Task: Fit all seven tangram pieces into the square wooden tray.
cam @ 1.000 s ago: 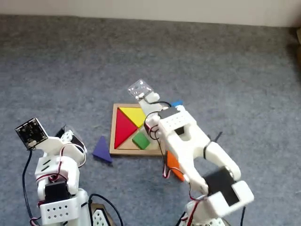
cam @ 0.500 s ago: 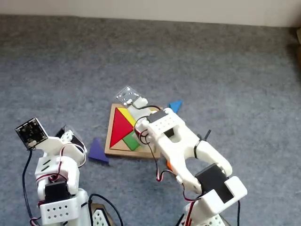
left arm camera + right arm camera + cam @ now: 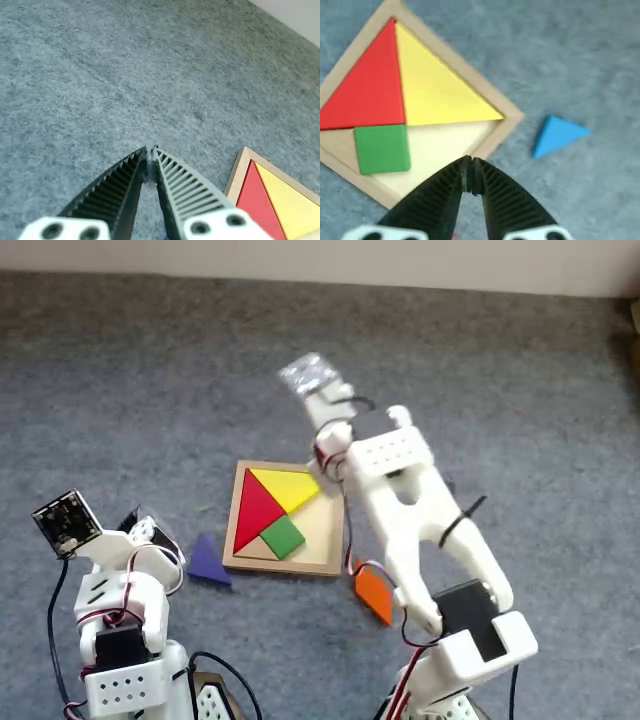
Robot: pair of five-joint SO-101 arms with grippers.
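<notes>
The square wooden tray (image 3: 281, 567) lies mid-carpet and holds a red triangle (image 3: 257, 511), a yellow triangle (image 3: 289, 487) and a green square (image 3: 283, 536). On the carpet just left of it lies a purple triangle (image 3: 207, 560), and an orange piece (image 3: 375, 595) lies by its near right corner. A blue triangle (image 3: 558, 133) rests beside the tray (image 3: 511, 121). My right gripper (image 3: 470, 176) hangs shut and empty over the tray's bare part, the right arm (image 3: 400, 490) stretching past the tray's right side. My left gripper (image 3: 150, 152) is shut and empty above bare carpet, near a tray corner (image 3: 239, 170).
Grey carpet surrounds the tray on all sides. The left arm's base (image 3: 122, 640) stands at the near left, the right arm's base (image 3: 470, 650) at the near right. A pale wall strip (image 3: 320, 255) runs along the far edge.
The right arm lifted off the tray and swung toward the far side, now covering the blue triangle in the high view. The tray slid slightly left. The left arm stayed still.
</notes>
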